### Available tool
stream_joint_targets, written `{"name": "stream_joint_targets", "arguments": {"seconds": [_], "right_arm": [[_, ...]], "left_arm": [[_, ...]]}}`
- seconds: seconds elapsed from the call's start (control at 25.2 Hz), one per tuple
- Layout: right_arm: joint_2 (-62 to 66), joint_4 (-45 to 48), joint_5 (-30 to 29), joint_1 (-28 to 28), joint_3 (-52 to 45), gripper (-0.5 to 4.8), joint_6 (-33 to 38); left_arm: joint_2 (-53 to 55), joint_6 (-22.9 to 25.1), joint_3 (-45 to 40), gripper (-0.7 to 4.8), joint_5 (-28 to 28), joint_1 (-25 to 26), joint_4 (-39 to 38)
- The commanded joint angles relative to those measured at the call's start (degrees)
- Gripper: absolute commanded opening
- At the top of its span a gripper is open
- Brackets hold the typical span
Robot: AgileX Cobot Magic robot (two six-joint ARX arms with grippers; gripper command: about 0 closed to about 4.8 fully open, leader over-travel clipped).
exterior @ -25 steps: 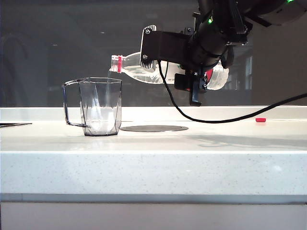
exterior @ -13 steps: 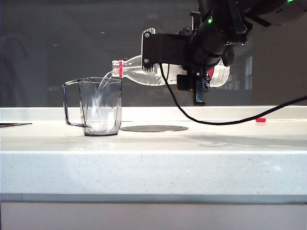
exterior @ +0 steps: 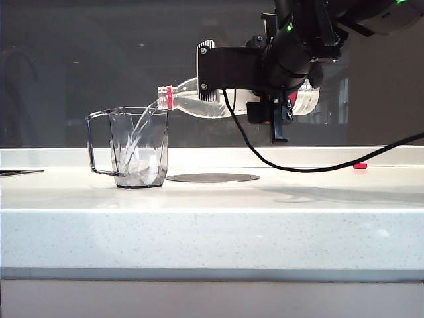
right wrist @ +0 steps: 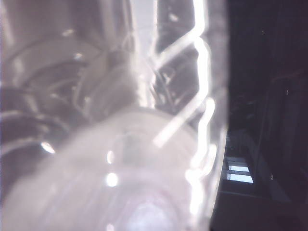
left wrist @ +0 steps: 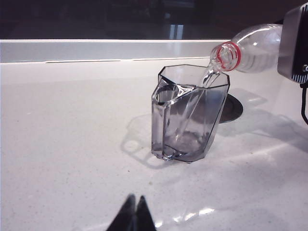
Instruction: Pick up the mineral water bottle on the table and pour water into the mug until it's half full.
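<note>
The mineral water bottle (exterior: 189,101) lies almost level above the table (exterior: 265,218), its red-ringed mouth just over the mug's rim. My right gripper (exterior: 255,97) is shut on its body. A thin stream of water (exterior: 140,129) falls into the smoky faceted mug (exterior: 139,147), which holds a shallow, churning pool. From the left wrist view I see the mug (left wrist: 190,115), the stream (left wrist: 204,79) and the bottle neck (left wrist: 240,50). My left gripper (left wrist: 135,211) is shut and empty, low over the table well short of the mug. The bottle (right wrist: 120,144) fills the right wrist view as a blur.
A flat dark round disc (exterior: 212,177) is set in the table just right of the mug. A small red cap (exterior: 360,165) lies far right by the back ledge. The right arm's black cable (exterior: 298,167) hangs down to the table.
The bottle has tipped its neck lower and shifted slightly right. Water has kept streaming into the mug, and the pool at the bottom is now agitated.
</note>
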Motion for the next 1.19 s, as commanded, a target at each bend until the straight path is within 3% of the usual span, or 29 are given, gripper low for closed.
{"name": "stream_joint_targets", "arguments": {"seconds": [0.04,1.19], "right_arm": [[-0.7,3.4,0.3,0.0,0.7,2.37,0.0],[-0.7,4.1,0.7,0.0,2.8,2.37,-1.3]], "left_arm": [[0.0,0.1,0.2,-0.04,0.2,0.1,0.3],[0.0,0.1,0.2,-0.04,0.2,0.1,0.3]]}}
